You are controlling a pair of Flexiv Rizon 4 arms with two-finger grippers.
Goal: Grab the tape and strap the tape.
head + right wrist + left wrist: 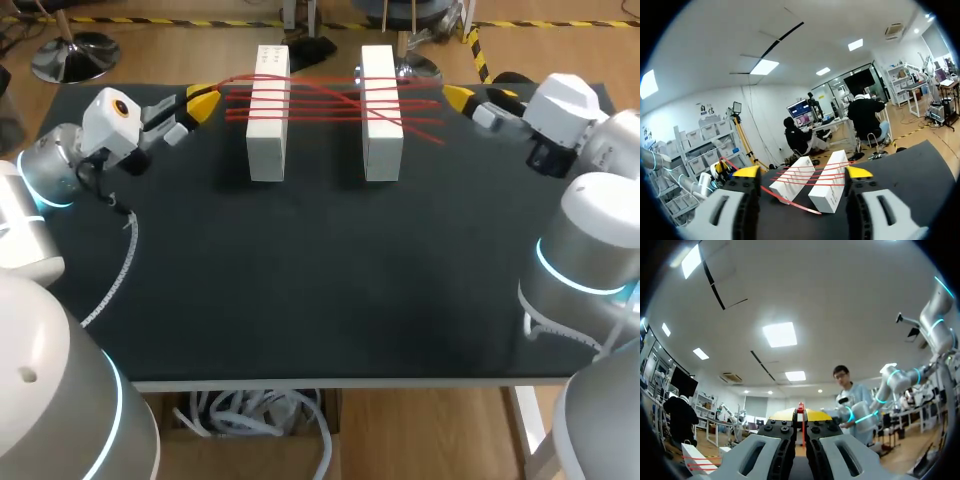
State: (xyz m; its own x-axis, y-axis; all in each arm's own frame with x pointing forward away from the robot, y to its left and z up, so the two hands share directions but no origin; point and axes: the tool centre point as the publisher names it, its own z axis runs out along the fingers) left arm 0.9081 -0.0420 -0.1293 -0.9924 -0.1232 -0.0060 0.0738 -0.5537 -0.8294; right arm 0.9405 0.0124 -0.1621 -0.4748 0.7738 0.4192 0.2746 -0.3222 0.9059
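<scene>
Here, tape (801, 407) inside left gripper (203, 102).

thin red tape (320, 100), several strands stretched across the tops of two white blocks. left block (268, 115) and right block (381, 115) stand parallel, apart. strands cross each other right of the left block and fan out past the right block. the end left of the left block is pinched in the left gripper (203, 100).
</scene>
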